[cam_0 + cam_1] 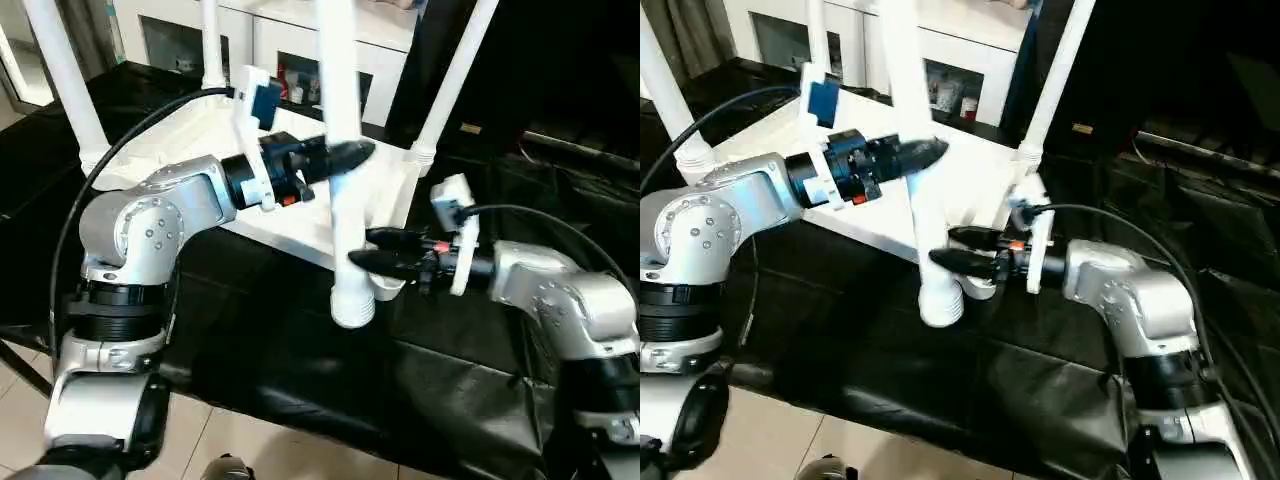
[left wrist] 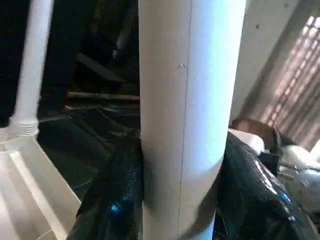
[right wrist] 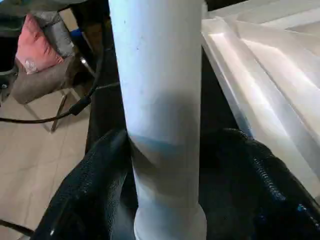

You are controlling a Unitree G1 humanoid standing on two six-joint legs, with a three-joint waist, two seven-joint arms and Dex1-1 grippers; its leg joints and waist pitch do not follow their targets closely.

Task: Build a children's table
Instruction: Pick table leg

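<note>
The children's table top [image 1: 190, 140] lies upside down on a black-covered bench, ribbed underside up. Three white legs [image 1: 62, 80] [image 1: 211, 50] [image 1: 452, 80] stand upright in its corner sockets. A loose leg [image 1: 340, 110] hangs nearly upright at the near right corner, its ringed lower end [image 1: 352, 305] just in front of that corner. My left gripper [image 1: 358, 153] is shut on this leg's middle, fingers [image 2: 112, 200] pressed to both sides. Lower down, my right gripper [image 1: 372, 250] stands open around the same leg [image 3: 160, 100], with a dark gap beside one finger [image 3: 260, 185].
A white cabinet [image 1: 290, 45] with glass doors stands behind the bench. Black sheeting [image 1: 300, 370] covers the bench down to its front edge, with tiled floor [image 1: 230, 445] below. Black cables loop from both wrists. A chair with a pink cushion [image 3: 32, 50] sits to one side.
</note>
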